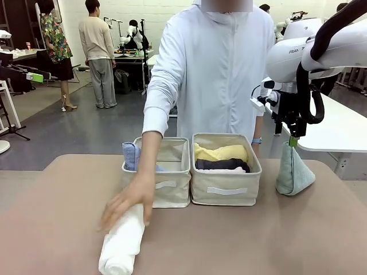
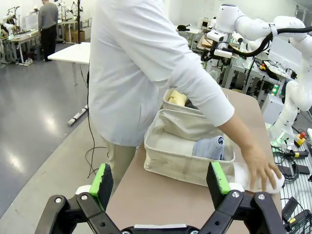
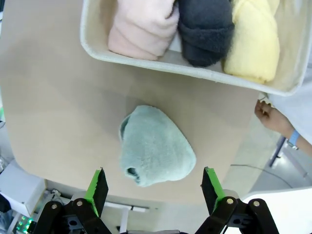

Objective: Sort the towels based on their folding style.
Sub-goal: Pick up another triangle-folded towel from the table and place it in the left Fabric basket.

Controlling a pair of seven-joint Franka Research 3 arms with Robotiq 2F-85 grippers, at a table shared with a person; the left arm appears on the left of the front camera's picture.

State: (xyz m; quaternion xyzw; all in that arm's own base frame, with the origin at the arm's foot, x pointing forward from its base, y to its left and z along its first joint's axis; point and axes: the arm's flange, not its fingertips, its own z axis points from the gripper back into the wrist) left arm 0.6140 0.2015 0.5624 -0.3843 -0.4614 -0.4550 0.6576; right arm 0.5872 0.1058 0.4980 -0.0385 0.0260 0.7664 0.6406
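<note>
A white rolled towel [image 1: 121, 240] lies near the table's front with the person's hand [image 1: 127, 205] resting on it. The left bin [image 1: 166, 192] holds a lavender-blue folded towel [image 1: 131, 156]. In the right bin [image 1: 226, 195] lie rolled yellow [image 3: 253, 41], dark grey [image 3: 204, 29] and pink [image 3: 141, 29] towels. A sage green cone towel [image 1: 293, 172] stands on the table right of the bins. My right gripper [image 1: 293, 140] hangs open just above it, its fingers either side of the green towel [image 3: 155, 146]. My left gripper [image 2: 159, 183] is open and holds nothing, off the table's left end.
The person stands at the far side, behind the bins, one arm reaching over the left bin [image 2: 185, 156]. The table's right edge runs close behind the green towel. A white table [image 1: 338, 132] stands beyond at the right.
</note>
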